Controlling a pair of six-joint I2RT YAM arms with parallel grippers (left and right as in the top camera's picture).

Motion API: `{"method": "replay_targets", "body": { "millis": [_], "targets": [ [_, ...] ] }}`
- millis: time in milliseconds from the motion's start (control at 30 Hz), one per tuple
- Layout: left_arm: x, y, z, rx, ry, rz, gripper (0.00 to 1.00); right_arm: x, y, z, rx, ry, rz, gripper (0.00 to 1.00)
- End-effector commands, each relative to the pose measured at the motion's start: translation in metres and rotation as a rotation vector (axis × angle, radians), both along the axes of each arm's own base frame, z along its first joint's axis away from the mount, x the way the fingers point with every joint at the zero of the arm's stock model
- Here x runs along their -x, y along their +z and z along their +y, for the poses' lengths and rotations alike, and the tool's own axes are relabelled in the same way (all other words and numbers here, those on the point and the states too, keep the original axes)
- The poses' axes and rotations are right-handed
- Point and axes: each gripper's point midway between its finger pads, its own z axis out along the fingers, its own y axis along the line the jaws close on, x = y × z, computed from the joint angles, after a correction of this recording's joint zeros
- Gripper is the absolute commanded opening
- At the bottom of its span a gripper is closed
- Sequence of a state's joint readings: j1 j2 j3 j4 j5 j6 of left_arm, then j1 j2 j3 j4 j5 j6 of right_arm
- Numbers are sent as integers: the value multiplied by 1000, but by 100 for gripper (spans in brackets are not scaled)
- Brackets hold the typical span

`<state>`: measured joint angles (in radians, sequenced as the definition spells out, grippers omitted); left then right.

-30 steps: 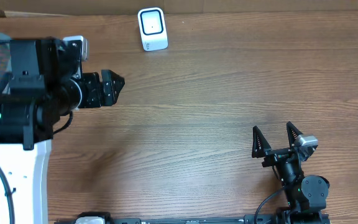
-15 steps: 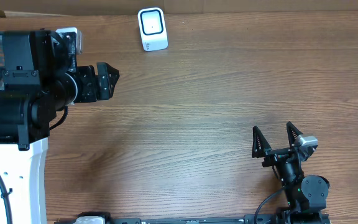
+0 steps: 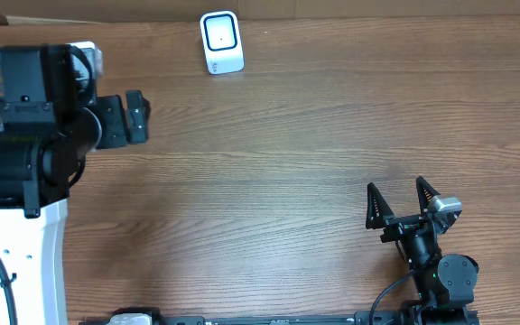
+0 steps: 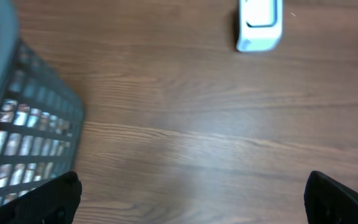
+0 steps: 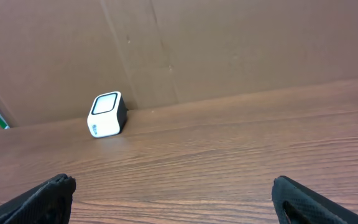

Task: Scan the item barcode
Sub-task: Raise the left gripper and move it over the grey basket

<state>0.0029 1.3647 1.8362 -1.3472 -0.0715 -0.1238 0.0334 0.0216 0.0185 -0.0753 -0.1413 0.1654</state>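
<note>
While I'm drawing the left gripper (image 3: 140,116) back toward the basket (image 4: 30,137) at the frame's left edge, jaws spreading wide and empty, I'm probably going for an item.

Overhead cam is giving bright, even light, sharp pic, faint shadows. Left wrist view is coming out blurry: basket (image 4: 23,124) and scanner (image 4: 260,25) looking smeared, pale glare streaking across table (image 4: 197,149). Right wrist view is looking crisp, bit dimmer.

bare tabletop (image 3: 287,162) mid-table, scanner (image 3: 221,41) at back edge, mesh basket (image 4: 30,124) far left
</note>
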Motion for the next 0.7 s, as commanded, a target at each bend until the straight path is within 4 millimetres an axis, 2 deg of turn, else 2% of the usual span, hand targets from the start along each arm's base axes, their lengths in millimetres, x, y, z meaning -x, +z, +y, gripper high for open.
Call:
{"method": "replay_targets", "body": {
  "millis": [0, 100, 300, 500, 533, 667],
  "targets": [
    [-2, 13, 30, -21, 112, -47, 100, -1, -4, -1, -10, -9, 10, 100],
    [2, 15, 57, -5, 216, -60, 99, -1, -4, -1, -10, -9, 10, 100],
    [10, 22, 89, 11, 323, -86, 100, -1, -4, -1, -10, -9, 10, 100],
    [24, 27, 132, 116, 590, -150, 100, -1, -4, -1, -10, -9, 10, 100],
    [28, 29, 144, 126, 643, -170, 100, -1, -4, -1, -10, -9, 10, 100],
    [43, 31, 173, 121, 758, -194, 100, -1, -4, -1, -10, -9, 10, 100]
  ]
}}
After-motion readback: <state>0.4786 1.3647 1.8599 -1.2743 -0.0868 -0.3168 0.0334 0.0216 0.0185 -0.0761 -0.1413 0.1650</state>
